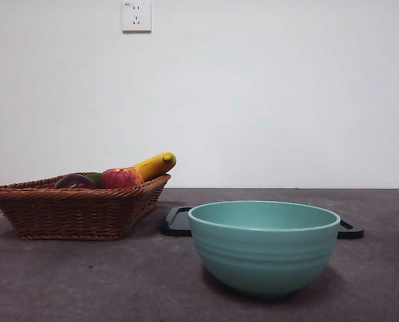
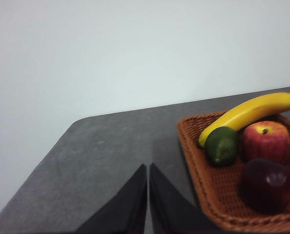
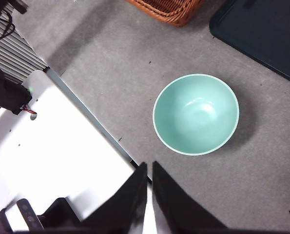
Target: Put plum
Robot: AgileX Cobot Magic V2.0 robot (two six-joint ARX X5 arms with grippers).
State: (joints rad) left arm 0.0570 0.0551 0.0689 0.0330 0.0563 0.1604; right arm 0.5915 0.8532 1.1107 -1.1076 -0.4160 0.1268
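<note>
The plum [image 2: 265, 184] is dark maroon and glossy, lying in the wicker basket [image 2: 199, 161] near its front rim; in the front view the plum [image 1: 74, 181] peeks over the basket [image 1: 75, 211] at the left. My left gripper [image 2: 148, 168] is shut and hovers over bare table beside the basket, apart from the fruit. My right gripper [image 3: 149, 165] is shut, high above the table's near edge, with the teal bowl [image 3: 196, 114] below and ahead of it. Neither gripper shows in the front view.
In the basket also lie a banana [image 2: 249, 114], a red-yellow apple [image 2: 265, 141] and a green fruit [image 2: 222, 145]. The teal bowl [image 1: 263, 245] stands front and centre. Behind it lies a black tray [image 1: 179, 221]. A white robot base [image 3: 52, 146] borders the table.
</note>
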